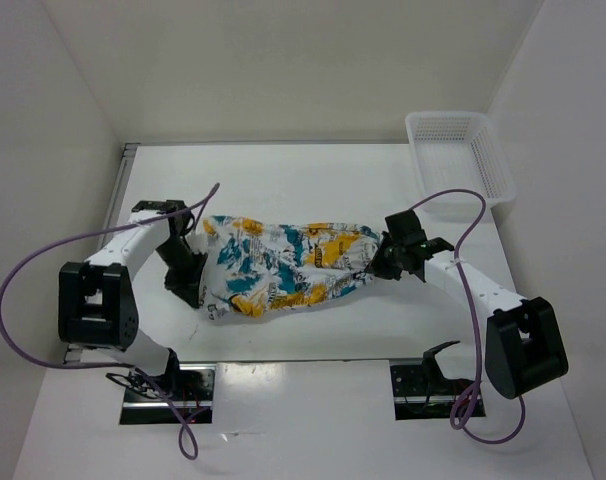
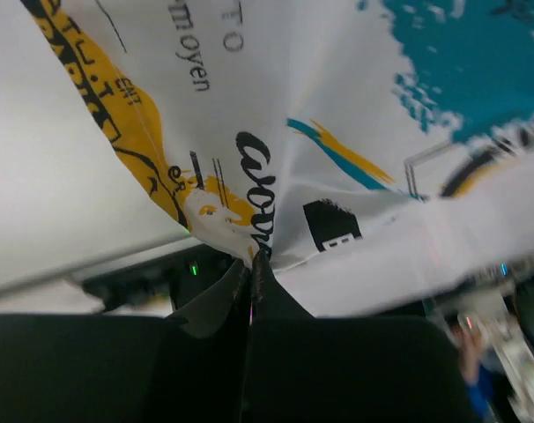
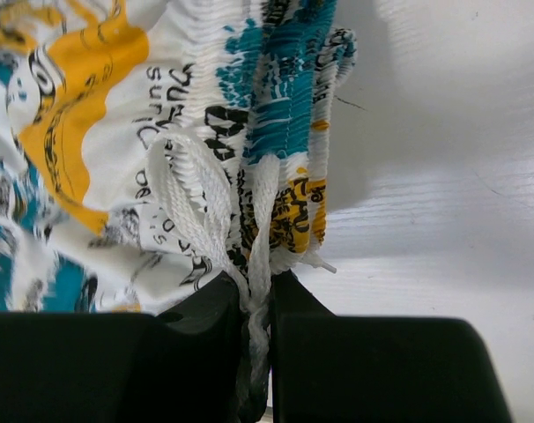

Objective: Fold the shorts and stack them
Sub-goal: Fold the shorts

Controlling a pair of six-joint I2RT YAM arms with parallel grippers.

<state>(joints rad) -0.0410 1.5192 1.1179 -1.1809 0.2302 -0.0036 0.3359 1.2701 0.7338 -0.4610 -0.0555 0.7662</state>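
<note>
The shorts (image 1: 283,265), white with a teal, yellow-orange and black print, are held stretched sideways between my two grippers at mid-table. My left gripper (image 1: 203,298) has their lower left corner. In the left wrist view the black jaws (image 2: 252,263) are pressed together on a pinch of the printed fabric (image 2: 337,132), which fans out above them. My right gripper (image 1: 381,262) has the right end. In the right wrist view it (image 3: 259,286) is shut on the gathered waistband (image 3: 285,132) and the white drawstring (image 3: 192,189).
A white plastic mesh basket (image 1: 458,150) stands at the table's back right corner, beyond the right arm. Purple cables loop off both arms (image 1: 43,255) (image 1: 468,215). The white table (image 1: 313,180) stretches behind the shorts to the back wall.
</note>
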